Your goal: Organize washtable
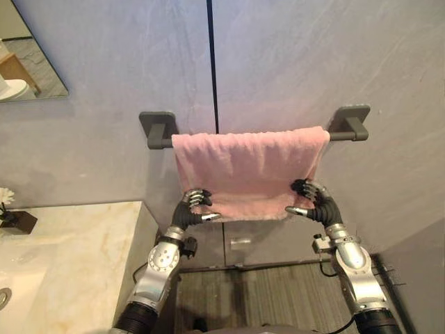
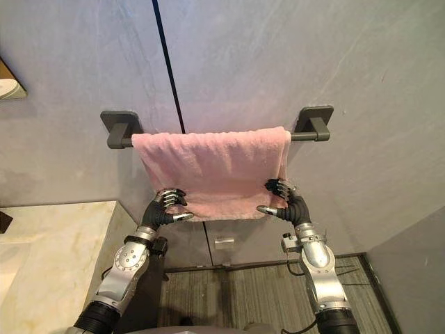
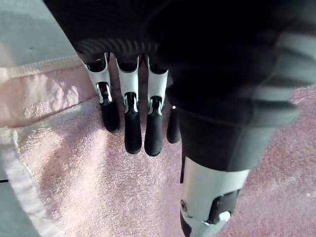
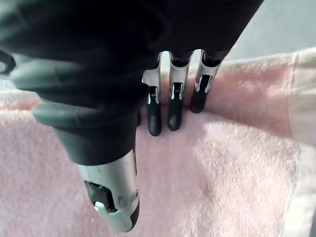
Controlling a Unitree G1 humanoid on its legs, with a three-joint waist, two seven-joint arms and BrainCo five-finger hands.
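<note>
A pink towel (image 1: pixel 247 170) hangs folded over a dark grey wall bar (image 1: pixel 158 142), spread almost from one bracket to the other. My left hand (image 1: pixel 195 205) rests against the towel's lower left corner, and its fingers (image 3: pixel 132 123) touch the cloth (image 3: pixel 89 187) with their dark tips while the thumb stands free in front. At the lower right corner my right hand (image 1: pixel 313 202) does the same: fingertips (image 4: pixel 174 108) lie on the pink cloth (image 4: pixel 222 173), thumb apart. Neither hand has cloth pinched between thumb and fingers.
A marble counter (image 1: pixel 76 250) with a sink basin (image 1: pixel 7 296) lies at the lower left, its corner close to my left arm. A small flower in a dark holder (image 1: pixel 15 219) stands on it. A mirror (image 1: pixel 28 56) hangs at the upper left. Grey striped floor (image 1: pixel 278 292) lies below the towel.
</note>
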